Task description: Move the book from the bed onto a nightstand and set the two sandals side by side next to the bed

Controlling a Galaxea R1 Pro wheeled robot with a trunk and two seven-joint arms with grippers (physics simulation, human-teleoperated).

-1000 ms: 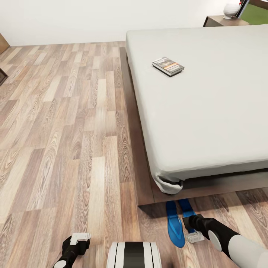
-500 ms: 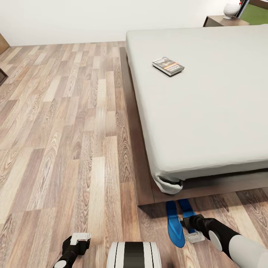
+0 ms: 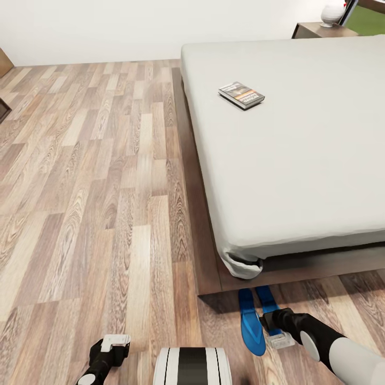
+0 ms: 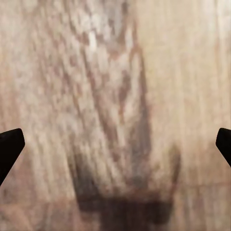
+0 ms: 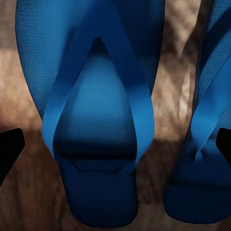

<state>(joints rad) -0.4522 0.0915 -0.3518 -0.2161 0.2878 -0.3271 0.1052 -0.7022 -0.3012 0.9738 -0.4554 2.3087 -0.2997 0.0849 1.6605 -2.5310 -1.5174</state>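
Bedroom with a light brown wood-plank floor (image 3: 96,176) and a big low bed (image 3: 299,155) with a pale grey mattress.

Between 12 and 1 o'clock from the robot, the small dark paperback book (image 3: 241,95) lies flat on the mattress. Between 1 and 2 o'clock, two flat bright blue sandals (image 3: 251,321) lie side by side on the floor, just beside the dark brown bed frame. The right gripper (image 5: 115,144) hangs over them, jaws wide, holding nothing. The left gripper (image 4: 115,144) hangs over bare planks, jaws wide too.
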